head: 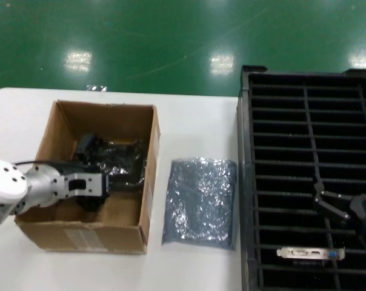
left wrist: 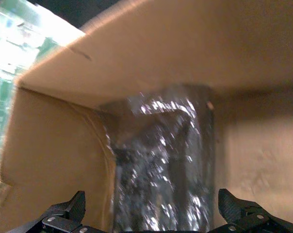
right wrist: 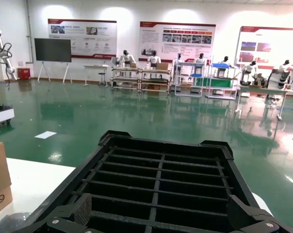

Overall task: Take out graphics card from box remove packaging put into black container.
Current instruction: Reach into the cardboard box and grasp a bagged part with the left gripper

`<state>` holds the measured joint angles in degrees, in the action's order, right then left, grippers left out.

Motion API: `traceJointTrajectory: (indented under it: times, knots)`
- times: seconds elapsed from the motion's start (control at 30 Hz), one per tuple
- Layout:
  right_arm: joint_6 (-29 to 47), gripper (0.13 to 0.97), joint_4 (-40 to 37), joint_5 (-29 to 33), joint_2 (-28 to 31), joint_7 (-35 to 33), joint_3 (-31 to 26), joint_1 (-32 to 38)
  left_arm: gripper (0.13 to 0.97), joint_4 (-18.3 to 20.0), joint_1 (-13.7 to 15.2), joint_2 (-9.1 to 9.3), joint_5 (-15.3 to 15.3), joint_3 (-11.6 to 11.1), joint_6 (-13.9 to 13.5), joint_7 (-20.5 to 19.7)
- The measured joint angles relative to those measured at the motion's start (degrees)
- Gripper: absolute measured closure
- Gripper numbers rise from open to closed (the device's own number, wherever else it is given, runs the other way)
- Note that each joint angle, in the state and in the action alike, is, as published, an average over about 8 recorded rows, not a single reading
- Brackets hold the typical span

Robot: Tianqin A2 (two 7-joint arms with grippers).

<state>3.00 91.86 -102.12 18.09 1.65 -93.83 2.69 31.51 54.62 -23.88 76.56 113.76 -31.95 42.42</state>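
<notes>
— Cardboard first: what did we see inside the box (head: 49,142)?

— We saw the left gripper (head: 113,182) reaching into it from the robot's left side, low over the floor of the box. Its fingers (left wrist: 69,208) stood spread wide apart in the left wrist view, with the crinkled, shiny bag (left wrist: 161,170) lying between and beyond them, running toward the far wall. We could not tell whether the fingertips touched the bag. Something dark showed through the plastic, but we could not make out what.

— And on the table (head: 195,115) beside the box?

— We noted a flatter bluish-grey bag (head: 200,201) lying just right of the box, between it and the black container (head: 248,182). It touched neither, as far as we could tell.

— Where was the right gripper (head: 331,203)?

— We found it over the near half of the container, at the table's right side, fingers (head: 322,209) parted and holding nothing. The right wrist view looked out across the slats (right wrist: 158,179) to the green floor (right wrist: 88,116) beyond.

— Was any card already in the container?

— We saw a silver bracket (head: 310,253) with white and blue ports standing in one of the nearest slots, just in front of the right gripper. The board behind it was lost against the black plastic.
</notes>
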Motion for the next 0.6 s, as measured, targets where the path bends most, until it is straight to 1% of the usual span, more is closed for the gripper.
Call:
traceJointTrajectory:
  times: [0.17,0.3,0.43,0.6]
  knots:
    - [0.0,0.129,0.0,0.0,0.0,0.0,0.0,0.0,0.132,-8.2,3.0,2.21,2.4,-1.1,1.4,9.2]
    - [0.0,0.129,0.0,0.0,0.0,0.0,0.0,0.0,0.132,-13.2,4.7,3.83,4.6,-2.6,2.7,16.1]
    - [0.0,0.129,0.0,0.0,0.0,0.0,0.0,0.0,0.132,-16.3,5.7,5.11,6.5,-4.0,3.9,22.2]
    - [0.0,0.129,0.0,0.0,0.0,0.0,0.0,0.0,0.132,-18.9,6.6,6.27,8.8,-6.1,5.7,29.4]
